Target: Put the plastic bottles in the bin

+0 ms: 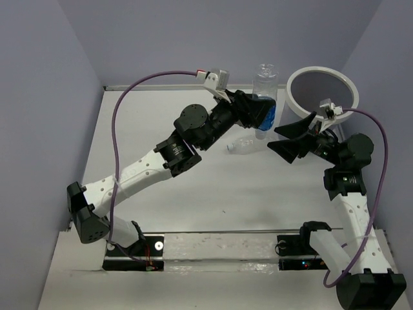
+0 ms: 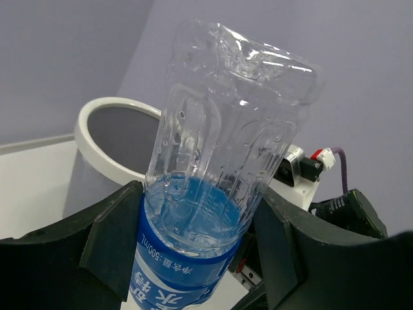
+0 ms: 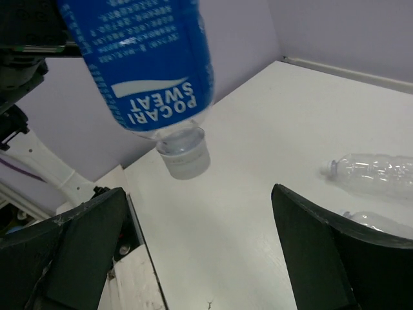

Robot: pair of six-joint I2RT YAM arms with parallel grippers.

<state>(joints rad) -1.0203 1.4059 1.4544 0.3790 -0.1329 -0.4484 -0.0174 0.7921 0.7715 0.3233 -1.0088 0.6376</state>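
My left gripper (image 1: 263, 117) is shut on a blue-labelled plastic bottle (image 1: 265, 84) and holds it off the table, upside down, just left of the bin (image 1: 292, 97). In the left wrist view the fingers clamp the blue label while the clear bottle (image 2: 226, 123) sticks up, with the bin's white rim (image 2: 103, 113) behind it. The right wrist view shows the same bottle (image 3: 148, 64) hanging cap down. My right gripper (image 1: 292, 139) stands open and empty in front of the bin, jaws wide apart (image 3: 193, 194). A clear bottle (image 1: 243, 145) lies on the table under my left arm.
Two clear bottles (image 3: 377, 174) (image 3: 381, 223) lie on the white table at the right of the right wrist view. Purple walls close in the table at the back and sides. My right arm's wrist (image 2: 342, 206) sits to the right of the held bottle.
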